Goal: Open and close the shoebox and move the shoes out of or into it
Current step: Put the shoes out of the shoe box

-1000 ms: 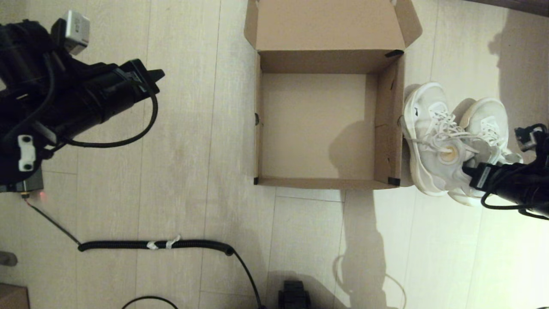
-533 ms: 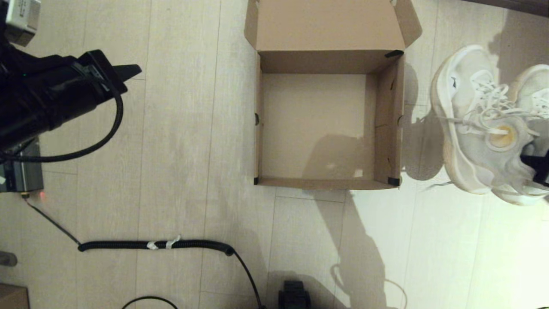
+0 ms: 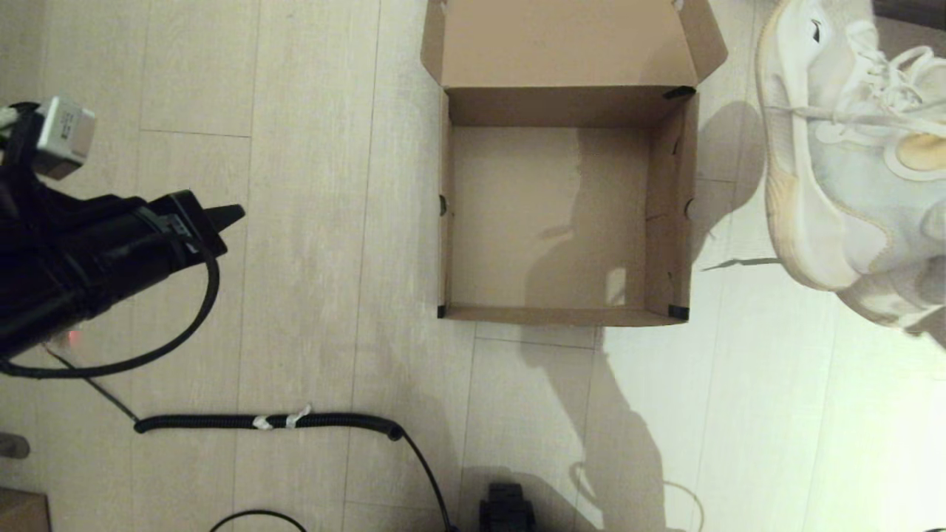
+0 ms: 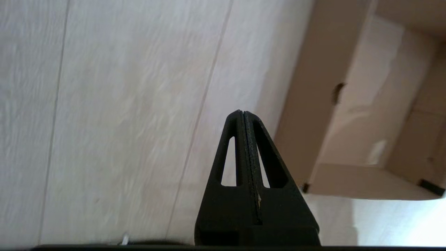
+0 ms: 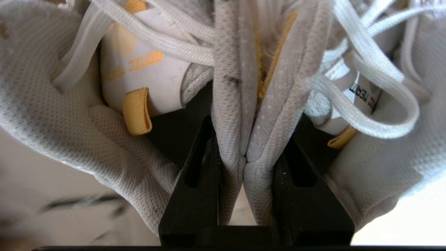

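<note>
The brown shoebox (image 3: 669, 222) stands open and empty on the floor, its lid flap (image 3: 562, 41) folded back at the far side. Both white sneakers (image 3: 835, 162) hang in the air to the right of the box, close to the head camera. My right gripper (image 5: 244, 153) is shut on the shoes, pinching the two inner collars (image 5: 240, 104) together between its black fingers (image 5: 198, 181). In the head view the right gripper itself is hidden. At the left, well away from the box (image 4: 313, 115), my left gripper (image 3: 225, 216) is shut on nothing, its tip (image 4: 242, 113) above bare floor.
A black corrugated cable (image 3: 266, 423) with white tape lies on the floor in front of the box. A dark part of the robot base (image 3: 506, 510) shows at the bottom edge. Pale wood floor lies on both sides of the box.
The right gripper has lifted both shoes off the floor beside the box, so they now loom higher and larger at the right. The left arm has shifted about at the left.
</note>
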